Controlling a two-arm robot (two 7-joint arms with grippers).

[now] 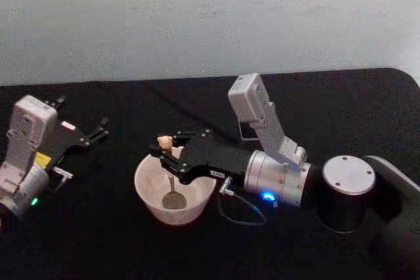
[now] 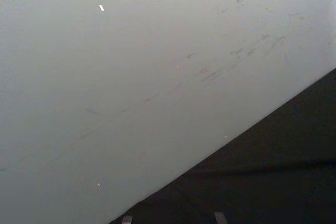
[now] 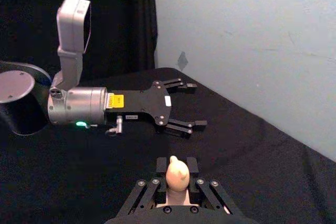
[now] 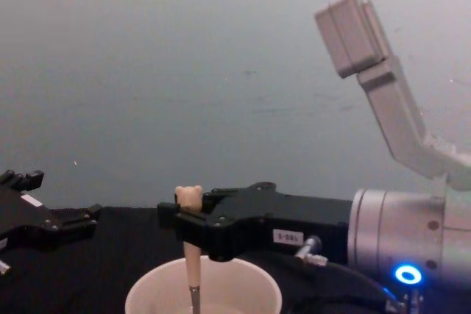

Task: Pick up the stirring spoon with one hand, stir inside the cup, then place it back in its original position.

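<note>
Head view: our right gripper [image 1: 164,152] is clamped on the stirring spoon [image 1: 166,141], which stands upright with its bowl in the cup [image 1: 142,191]. Bare black table [image 1: 92,240] surrounds the cup. Our left gripper [image 1: 82,115] rests near the left edge, fingers spread. Chest view: the stirring spoon [image 4: 191,259] drops inside the cup [image 4: 143,293] rim.

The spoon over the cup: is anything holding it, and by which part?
The right gripper holds the stirring spoon by its upper handle, just below the bear head; its bowl hangs inside the cup.
</note>
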